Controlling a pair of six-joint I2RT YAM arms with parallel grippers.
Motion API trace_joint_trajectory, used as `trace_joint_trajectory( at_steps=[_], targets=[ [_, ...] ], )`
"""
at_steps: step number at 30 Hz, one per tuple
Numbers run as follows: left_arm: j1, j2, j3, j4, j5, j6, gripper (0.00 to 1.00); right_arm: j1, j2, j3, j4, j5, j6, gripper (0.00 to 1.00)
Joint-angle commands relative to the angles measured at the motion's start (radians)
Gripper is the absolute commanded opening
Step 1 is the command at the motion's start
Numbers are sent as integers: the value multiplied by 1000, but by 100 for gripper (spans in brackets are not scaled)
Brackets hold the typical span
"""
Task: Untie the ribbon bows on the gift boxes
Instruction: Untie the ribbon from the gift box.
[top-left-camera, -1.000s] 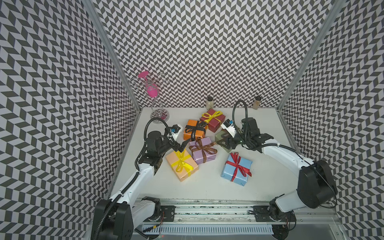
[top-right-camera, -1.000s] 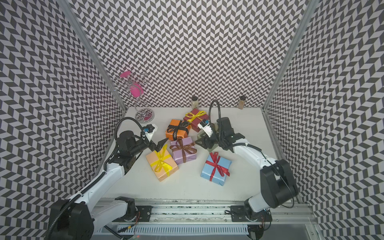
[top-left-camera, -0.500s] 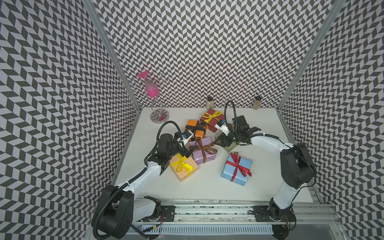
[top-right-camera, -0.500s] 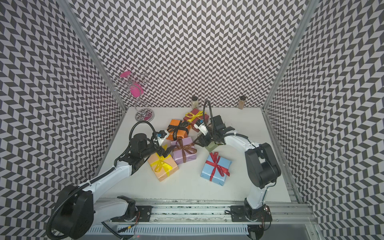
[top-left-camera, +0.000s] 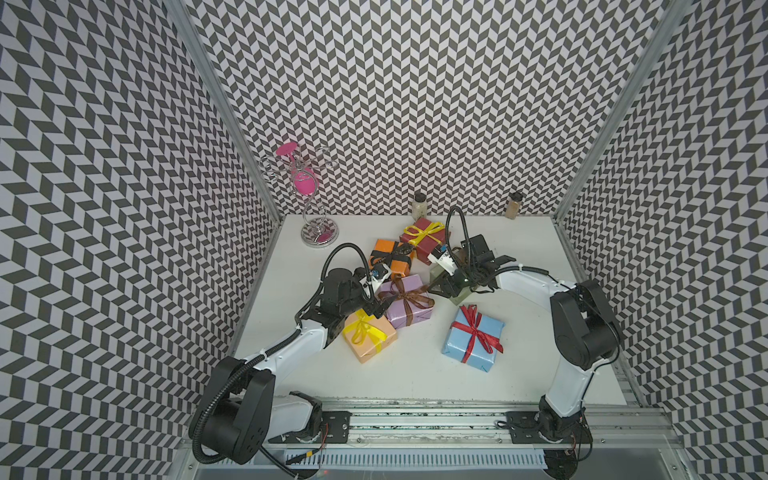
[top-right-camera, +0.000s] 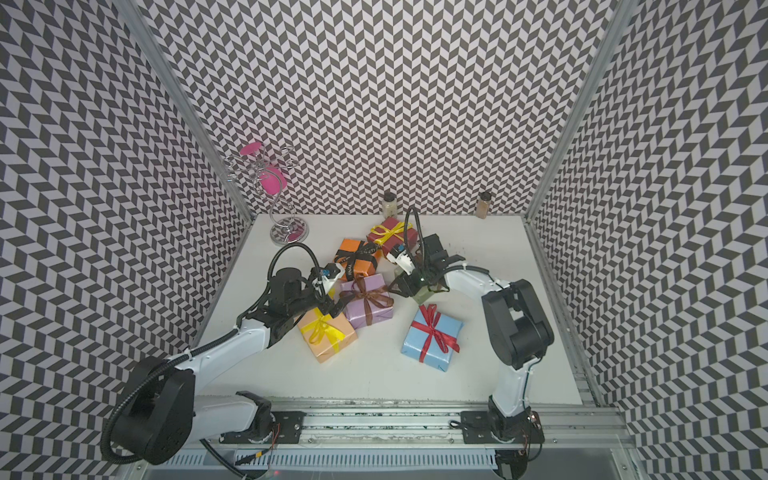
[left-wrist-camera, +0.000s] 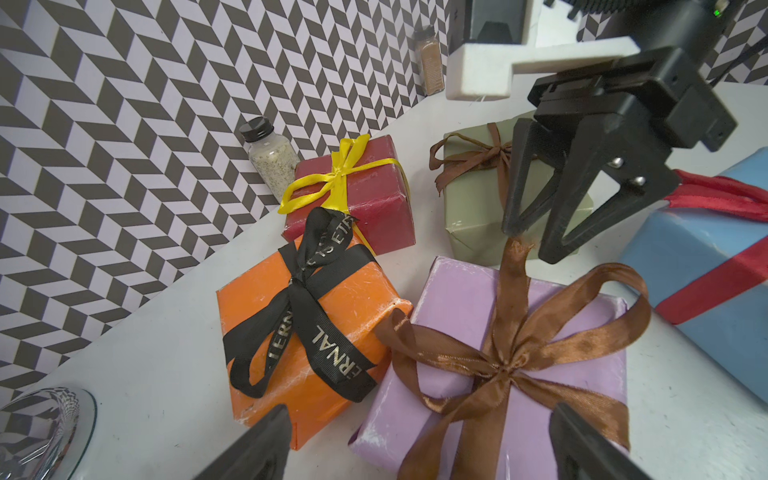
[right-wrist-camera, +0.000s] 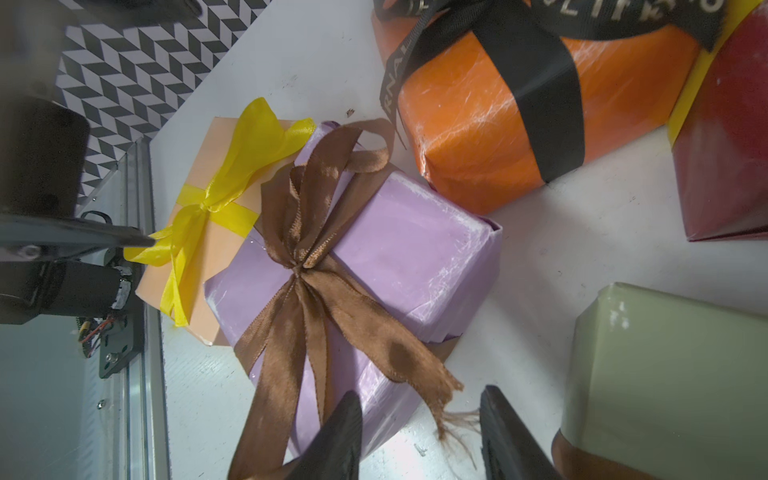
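The lilac gift box (top-left-camera: 409, 311) carries a tied brown ribbon bow (left-wrist-camera: 509, 365). My right gripper (right-wrist-camera: 419, 440) is open at the box's far-right corner, and the frayed end of one brown tail (right-wrist-camera: 440, 390) hangs between its fingers without touching them. My left gripper (left-wrist-camera: 419, 449) stands wide open, low over the box's near-left side, holding nothing. Around them lie the peach box (top-left-camera: 370, 338) with its yellow bow, the orange box (top-left-camera: 388, 259) in black lettered ribbon, the dark red box (top-left-camera: 424, 235), the light blue box (top-left-camera: 473, 340) and the sage green box (left-wrist-camera: 469, 216), which lies under the right wrist.
Two spice jars (top-left-camera: 419, 204) (top-left-camera: 513, 205) stand against the back wall. A wire stand (top-left-camera: 309, 199) with pink pieces occupies the back left corner. Patterned walls close three sides, and a metal rail (top-left-camera: 415, 419) runs along the front edge.
The left arm has swung in from the left to the lilac box. The right gripper has come down to the brown ribbon tail, its jaws narrowing.
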Motion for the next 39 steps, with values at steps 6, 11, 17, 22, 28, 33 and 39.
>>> trace_joint_trajectory(
  at_steps=[6,11,17,22,28,33,39],
  targets=[
    [-31,31,6,28,-37,37,96,0,31,34,22,-35,-24,43],
    [-51,51,8,29,-65,46,96,-2,35,42,20,-56,-24,40],
    [-81,81,14,32,-110,59,95,-2,30,50,22,-87,-27,28],
    [-93,95,16,33,-128,63,95,-1,39,59,12,-105,-34,26],
    [-104,108,19,37,-146,66,95,-2,41,70,6,-115,-41,16],
    [-114,118,21,40,-174,71,95,-1,31,76,6,-98,-40,0],
    [-117,131,22,52,-224,68,95,-3,8,84,-9,-77,-48,0]
  ],
)
